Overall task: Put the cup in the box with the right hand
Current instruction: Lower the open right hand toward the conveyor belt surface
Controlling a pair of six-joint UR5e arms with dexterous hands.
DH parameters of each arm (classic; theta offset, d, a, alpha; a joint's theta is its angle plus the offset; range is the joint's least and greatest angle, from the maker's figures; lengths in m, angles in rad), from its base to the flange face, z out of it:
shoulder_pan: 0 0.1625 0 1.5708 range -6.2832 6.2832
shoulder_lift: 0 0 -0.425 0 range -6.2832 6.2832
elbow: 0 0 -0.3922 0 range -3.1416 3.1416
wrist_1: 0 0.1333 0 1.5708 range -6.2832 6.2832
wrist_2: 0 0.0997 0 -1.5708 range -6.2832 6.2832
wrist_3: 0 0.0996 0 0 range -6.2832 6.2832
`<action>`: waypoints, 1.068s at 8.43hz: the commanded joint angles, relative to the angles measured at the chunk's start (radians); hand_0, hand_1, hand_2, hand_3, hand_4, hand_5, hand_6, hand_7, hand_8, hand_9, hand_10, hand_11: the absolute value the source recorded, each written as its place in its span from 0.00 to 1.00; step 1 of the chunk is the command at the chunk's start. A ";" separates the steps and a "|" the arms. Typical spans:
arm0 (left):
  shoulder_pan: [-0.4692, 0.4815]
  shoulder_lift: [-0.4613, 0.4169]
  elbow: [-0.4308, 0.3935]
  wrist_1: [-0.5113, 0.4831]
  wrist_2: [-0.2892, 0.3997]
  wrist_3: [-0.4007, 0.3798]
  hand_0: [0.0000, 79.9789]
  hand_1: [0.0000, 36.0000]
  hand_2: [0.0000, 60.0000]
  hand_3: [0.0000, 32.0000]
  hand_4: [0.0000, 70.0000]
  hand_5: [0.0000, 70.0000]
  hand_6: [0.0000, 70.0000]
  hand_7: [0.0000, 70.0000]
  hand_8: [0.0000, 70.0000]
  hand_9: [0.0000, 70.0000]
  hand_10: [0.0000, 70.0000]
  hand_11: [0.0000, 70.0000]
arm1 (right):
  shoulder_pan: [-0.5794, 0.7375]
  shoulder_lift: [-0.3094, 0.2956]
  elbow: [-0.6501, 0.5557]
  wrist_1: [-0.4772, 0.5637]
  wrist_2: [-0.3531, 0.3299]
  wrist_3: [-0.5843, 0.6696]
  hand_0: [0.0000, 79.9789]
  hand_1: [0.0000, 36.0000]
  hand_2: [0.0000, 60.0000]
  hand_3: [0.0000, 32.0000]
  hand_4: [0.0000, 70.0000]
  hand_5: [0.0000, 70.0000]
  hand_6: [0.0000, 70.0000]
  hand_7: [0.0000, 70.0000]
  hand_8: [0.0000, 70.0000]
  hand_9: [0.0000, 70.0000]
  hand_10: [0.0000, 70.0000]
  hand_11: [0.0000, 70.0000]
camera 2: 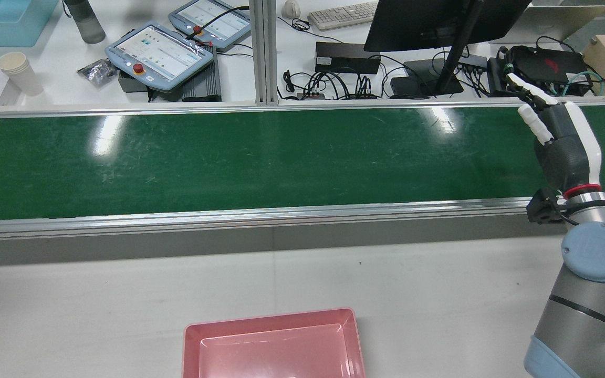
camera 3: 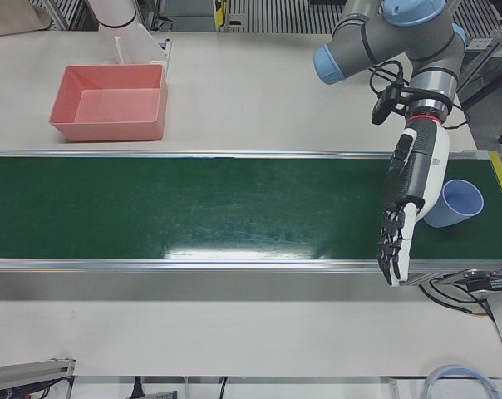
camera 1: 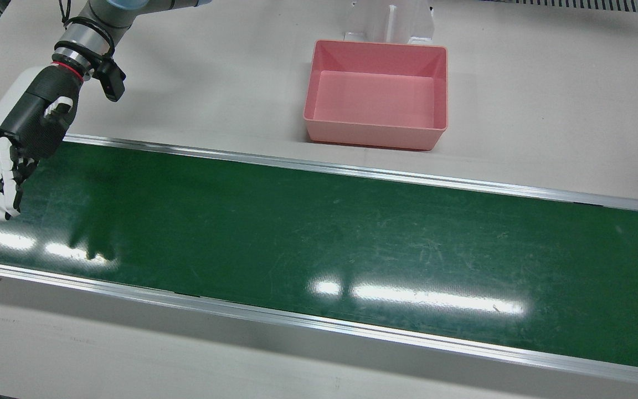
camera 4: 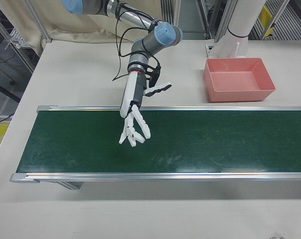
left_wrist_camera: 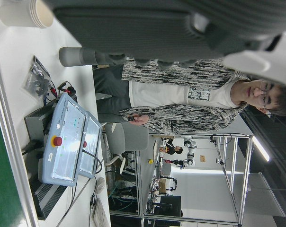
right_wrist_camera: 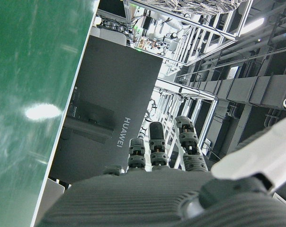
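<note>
Your right hand [camera 4: 132, 118] hangs over the green belt [camera 1: 319, 233], fingers spread.
The blue cup [camera 3: 455, 202] lies just beside your straight-fingered, unladen left hand [camera 3: 409, 193].

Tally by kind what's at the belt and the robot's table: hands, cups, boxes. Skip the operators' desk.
Hands: 2 (right hand, left hand)
Cups: 1 (blue cup, on the belt beside the left hand)
Boxes: 1 (pink box, holding nothing)
Total: 4
</note>
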 commanded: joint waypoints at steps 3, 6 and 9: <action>0.000 0.000 0.000 0.001 0.000 0.000 0.00 0.00 0.00 0.00 0.00 0.00 0.00 0.00 0.00 0.00 0.00 0.00 | 0.010 -0.007 -0.025 0.018 -0.034 0.076 0.20 0.06 0.10 0.00 0.03 0.01 0.11 0.51 0.09 0.23 0.02 0.03; 0.000 0.000 0.000 0.001 0.000 0.000 0.00 0.00 0.00 0.00 0.00 0.00 0.00 0.00 0.00 0.00 0.00 0.00 | 0.007 -0.003 -0.019 0.017 -0.036 0.076 0.33 0.15 0.16 0.00 0.02 0.02 0.11 0.49 0.09 0.23 0.02 0.04; 0.000 0.000 0.000 0.000 -0.001 0.000 0.00 0.00 0.00 0.00 0.00 0.00 0.00 0.00 0.00 0.00 0.00 0.00 | 0.007 0.033 -0.022 0.015 -0.060 0.049 0.57 0.40 0.21 0.00 0.00 0.06 0.10 0.37 0.08 0.19 0.02 0.05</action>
